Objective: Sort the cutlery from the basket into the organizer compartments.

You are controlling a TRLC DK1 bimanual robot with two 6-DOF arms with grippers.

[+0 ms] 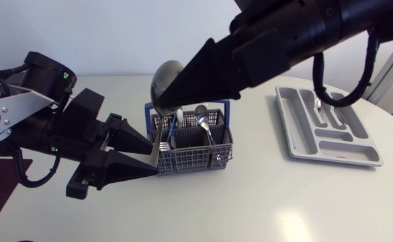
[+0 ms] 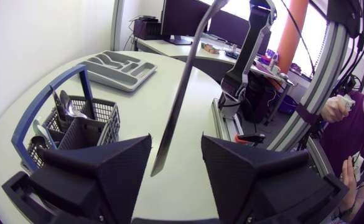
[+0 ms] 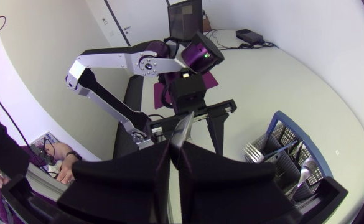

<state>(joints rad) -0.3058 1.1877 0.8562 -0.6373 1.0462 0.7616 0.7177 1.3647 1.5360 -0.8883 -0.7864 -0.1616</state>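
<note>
A large steel spoon (image 1: 164, 77) hangs upright over the left end of the grey cutlery basket (image 1: 213, 156). My right gripper (image 1: 164, 106) is shut on its bowl. In the right wrist view a short piece of the spoon (image 3: 183, 127) sticks out past the closed fingertips of this gripper (image 3: 174, 146). The long handle (image 2: 182, 93) runs down between the fingers of my left gripper (image 2: 176, 146), which stands open around its lower end (image 1: 154, 160). The basket (image 2: 107, 121) holds several more pieces. The grey organizer (image 1: 357, 156) lies at the right with a fork (image 1: 319, 107) in it.
The basket has a blue carrying handle (image 1: 186, 103) arching over it, close to the held spoon. My left arm (image 3: 194, 93) faces the right gripper from just ahead. White tabletop lies between the basket and the organizer (image 2: 145, 74).
</note>
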